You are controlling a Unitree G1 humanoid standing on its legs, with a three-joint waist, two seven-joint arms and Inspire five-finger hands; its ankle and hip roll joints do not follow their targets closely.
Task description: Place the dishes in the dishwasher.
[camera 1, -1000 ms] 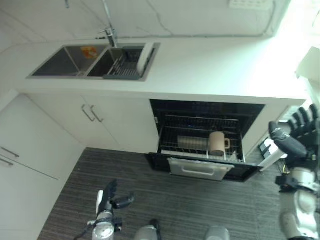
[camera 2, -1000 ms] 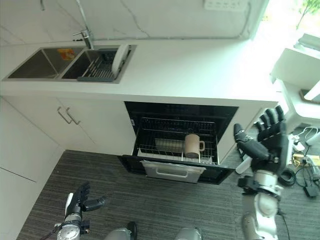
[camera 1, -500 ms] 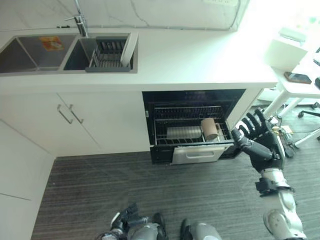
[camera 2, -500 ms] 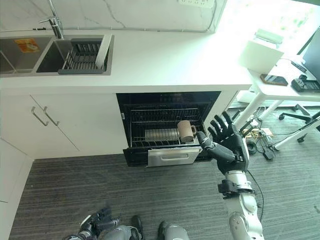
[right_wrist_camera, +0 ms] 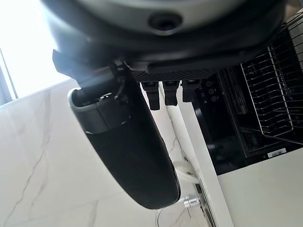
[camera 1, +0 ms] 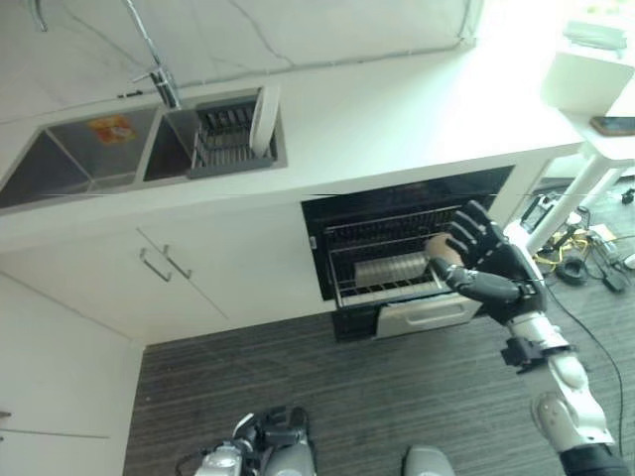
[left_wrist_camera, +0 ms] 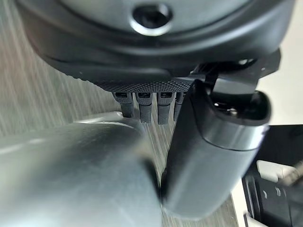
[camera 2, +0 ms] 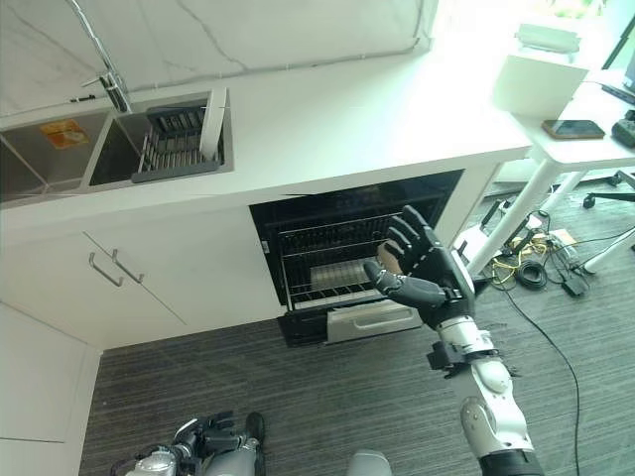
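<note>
1. Spread and straight, the right hand (camera 1: 493, 266) holds nothing, raised before the open dishwasher (camera 1: 397, 248); a mug (camera 1: 437, 248) sits in its rack.
2. Right eye view: a plate (camera 2: 210, 123) leans in the sink rack (camera 2: 174, 149), far from the dishwasher.
3. Left wrist view: the left hand (left_wrist_camera: 208, 142) hangs with relaxed fingers, empty.

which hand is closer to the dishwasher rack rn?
Right. The right hand is raised, fingers spread, just in front of the rack in the open dishwasher. The left hand hangs low over the floor, well short of it.
</note>
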